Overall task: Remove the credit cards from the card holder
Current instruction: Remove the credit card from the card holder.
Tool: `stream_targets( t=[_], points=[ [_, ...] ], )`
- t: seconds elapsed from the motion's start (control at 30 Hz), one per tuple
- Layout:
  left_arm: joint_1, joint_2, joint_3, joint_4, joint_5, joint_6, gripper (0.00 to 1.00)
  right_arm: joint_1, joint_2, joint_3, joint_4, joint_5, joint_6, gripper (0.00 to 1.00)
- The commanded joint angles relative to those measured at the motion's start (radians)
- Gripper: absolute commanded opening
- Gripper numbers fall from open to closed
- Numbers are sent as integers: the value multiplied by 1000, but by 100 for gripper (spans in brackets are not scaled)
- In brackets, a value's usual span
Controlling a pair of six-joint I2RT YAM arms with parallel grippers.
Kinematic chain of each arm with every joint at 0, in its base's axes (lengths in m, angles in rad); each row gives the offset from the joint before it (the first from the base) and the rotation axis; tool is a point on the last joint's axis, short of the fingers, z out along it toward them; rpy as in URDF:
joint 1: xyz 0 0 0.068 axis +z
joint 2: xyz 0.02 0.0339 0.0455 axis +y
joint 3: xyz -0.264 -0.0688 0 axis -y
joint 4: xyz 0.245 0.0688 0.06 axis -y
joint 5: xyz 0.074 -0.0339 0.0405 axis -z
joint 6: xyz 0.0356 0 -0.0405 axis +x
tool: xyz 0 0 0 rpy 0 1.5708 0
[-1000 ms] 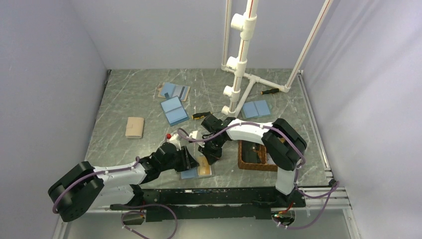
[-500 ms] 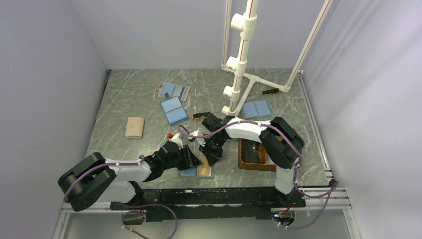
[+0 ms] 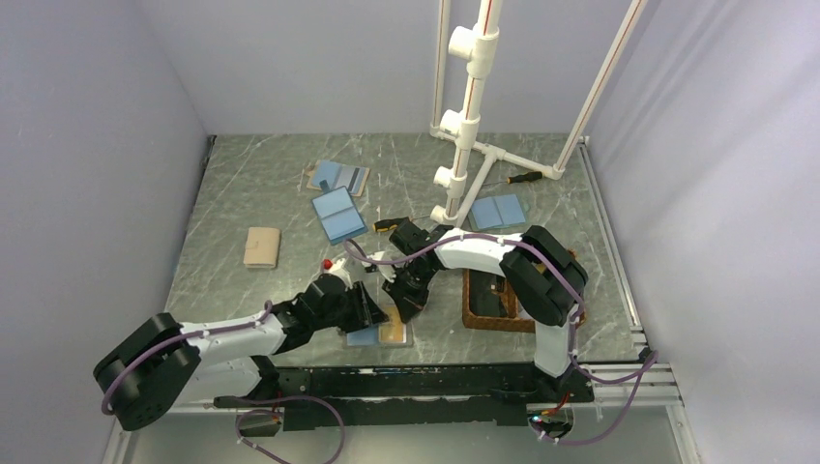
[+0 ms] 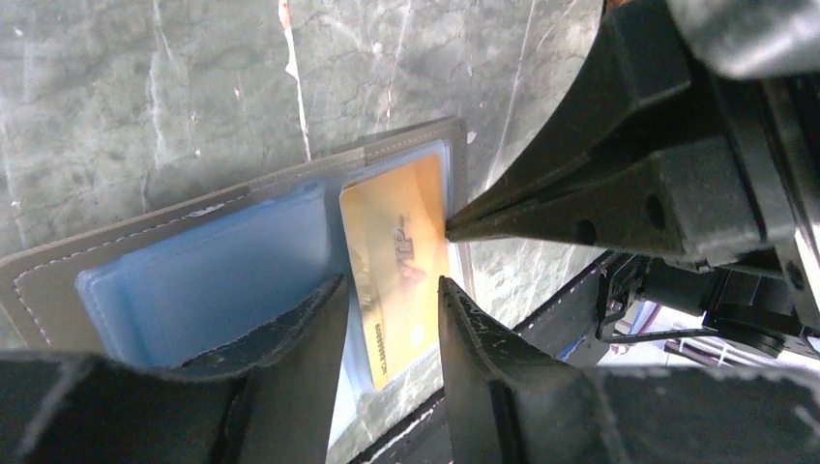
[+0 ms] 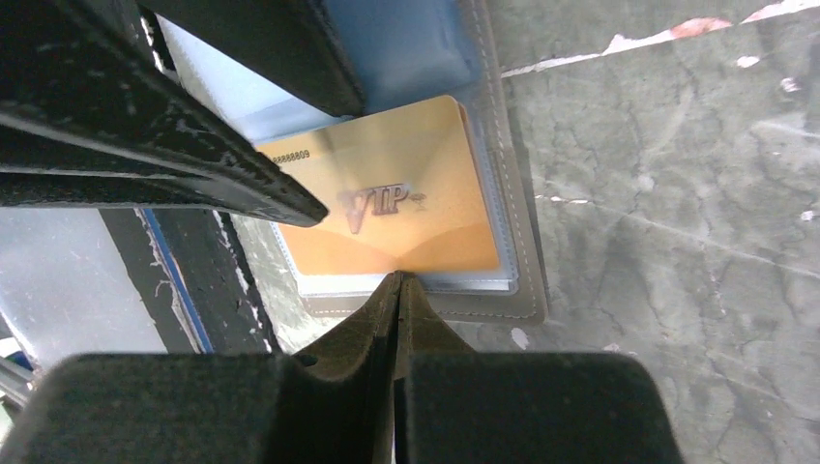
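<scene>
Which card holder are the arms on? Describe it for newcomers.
At the near edge of the marble table, the left gripper and right gripper meet. The card holder lies open there, left of the wicker tray. Unlike the holders farther back, it shows a gold VIP card.

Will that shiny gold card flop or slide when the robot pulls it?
Probably stiff: the gold card lies flat with crisp edges. Its glossy face looks slippery, so the right gripper, shut at its edge, might slip off. It looks thin and light, so it may slide easily from the card holder.
</scene>
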Motion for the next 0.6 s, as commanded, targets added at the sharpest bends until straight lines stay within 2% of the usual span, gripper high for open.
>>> stream_targets(
  t=[0.0, 0.3, 0.43, 0.57],
  points=[
    [-6, -55, 30, -158, -12, 38, 46, -2, 22, 7, 88, 85, 17, 2],
    [-6, -53, 70, -231, 18, 64, 48, -1, 27, 7, 87, 89, 19, 2],
    [-6, -23, 72, -207, 37, 46, 48, -1, 27, 8, 86, 86, 17, 2],
    [-6, 21, 61, -141, 55, 19, 43, -2, 27, 9, 84, 83, 17, 2]
  ],
)
